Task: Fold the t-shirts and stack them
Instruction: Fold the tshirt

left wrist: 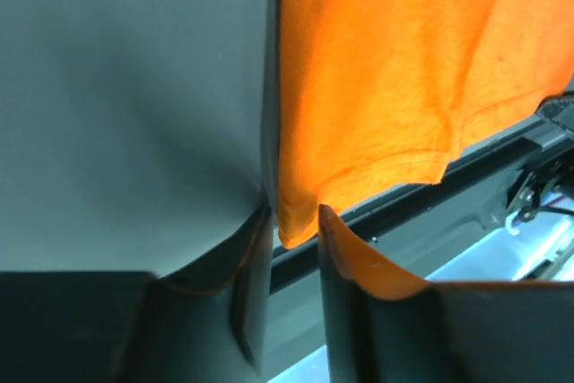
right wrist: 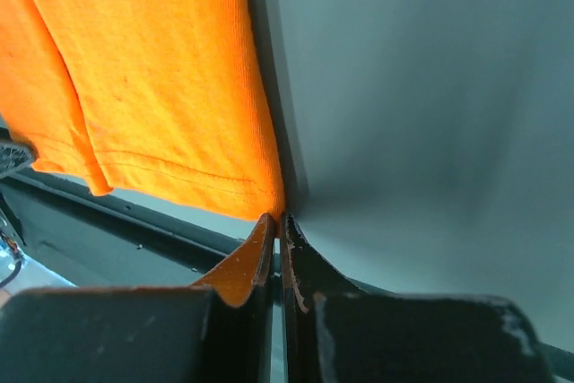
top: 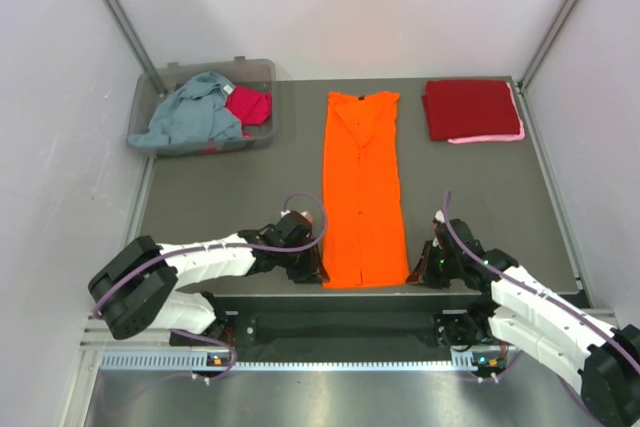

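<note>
1. The orange t-shirt (top: pixel 363 192) lies flat on the bench (top: pixel 230 197), folded into a long narrow strip. Its near hem runs between the two sets of jaws at the bench's near edge, and its collar end lies far beyond them.
2. The left jaws sit low at the strip's near left corner and stand part-open. In the left wrist view the hem corner sits between the two fingers (left wrist: pixel 359 284), one finger on each side of it.
3. The right jaws sit low at the strip's near right corner and are closed tip to tip. In the right wrist view the fingers (right wrist: pixel 238 266) meet right at the hem corner and touch its edge. The close view does not settle whether any cloth is nipped between them.
4. The left arm (top: pixel 200 257) and the right arm (top: pixel 530 297) both reach inward toward the strip from opposite sides.
5. The dark red t-shirt (top: pixel 470 107) lies folded far beyond the right jaws and well apart from the strip. It rests on the pink t-shirt (top: pixel 490 137), whose edge shows along the near and right sides.
6. The clear bin (top: pixel 262 67) stands far beyond the left jaws. It holds the crumpled grey-blue t-shirt (top: pixel 195 112) and the magenta t-shirt (top: pixel 250 104), which touch each other.
</note>
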You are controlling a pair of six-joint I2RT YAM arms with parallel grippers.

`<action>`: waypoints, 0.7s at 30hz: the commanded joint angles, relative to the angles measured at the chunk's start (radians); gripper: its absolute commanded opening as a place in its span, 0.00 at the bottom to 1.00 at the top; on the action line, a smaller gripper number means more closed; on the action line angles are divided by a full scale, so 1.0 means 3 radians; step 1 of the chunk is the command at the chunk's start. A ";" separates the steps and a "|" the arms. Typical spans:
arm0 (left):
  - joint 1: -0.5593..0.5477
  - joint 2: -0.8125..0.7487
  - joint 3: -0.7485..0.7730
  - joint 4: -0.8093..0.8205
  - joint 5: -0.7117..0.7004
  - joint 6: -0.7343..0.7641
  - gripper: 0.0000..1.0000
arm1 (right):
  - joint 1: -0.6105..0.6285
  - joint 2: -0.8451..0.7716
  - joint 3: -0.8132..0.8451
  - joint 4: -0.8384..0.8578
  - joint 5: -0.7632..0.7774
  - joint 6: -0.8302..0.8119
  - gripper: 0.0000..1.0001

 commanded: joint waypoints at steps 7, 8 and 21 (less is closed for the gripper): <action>-0.0029 -0.0064 -0.0022 0.0055 0.0004 0.0034 0.37 | -0.0029 -0.0051 -0.0023 0.0101 -0.0017 0.0034 0.00; -0.0034 -0.0049 -0.0032 0.0085 0.0015 0.0013 0.34 | -0.0024 -0.0046 -0.0018 0.0096 -0.0027 0.0029 0.00; -0.0167 -0.0176 0.0080 -0.0006 -0.0057 -0.0079 0.00 | -0.0019 -0.0179 0.0125 -0.0083 0.0008 0.0034 0.00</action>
